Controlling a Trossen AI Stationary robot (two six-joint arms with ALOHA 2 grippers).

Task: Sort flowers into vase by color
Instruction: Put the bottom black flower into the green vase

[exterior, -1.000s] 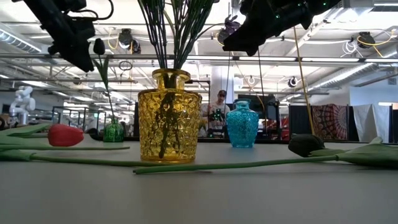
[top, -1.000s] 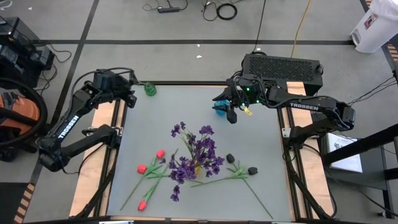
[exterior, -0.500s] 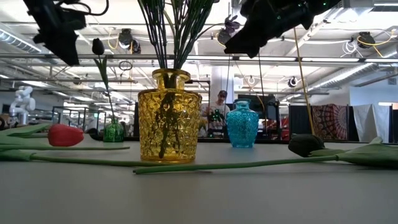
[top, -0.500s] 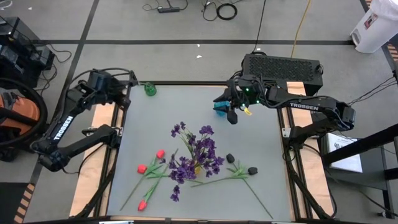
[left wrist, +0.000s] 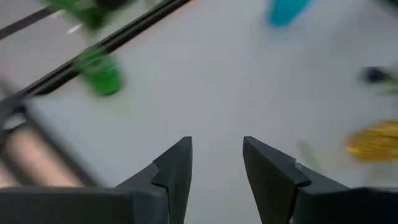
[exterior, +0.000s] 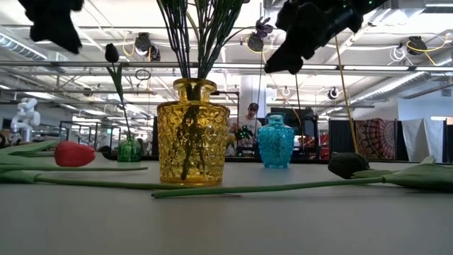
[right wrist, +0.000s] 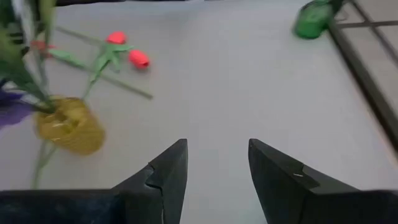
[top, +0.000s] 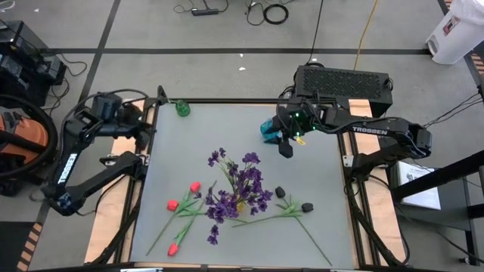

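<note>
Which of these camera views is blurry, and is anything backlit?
Left wrist view: motion-smeared, the green vase and yellow vase streaked. Right wrist view: slightly soft on the red tulips. Low view: arms silhouetted against bright ceiling lights, yellow vase sharp. High view: evenly lit, crisp.

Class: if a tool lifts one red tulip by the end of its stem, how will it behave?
The red tulip would probably droop: its stem looks long and thin, with the head heavier at one end. It seems light. Its stem crosses other stems, so neighbours may drag along.
</note>
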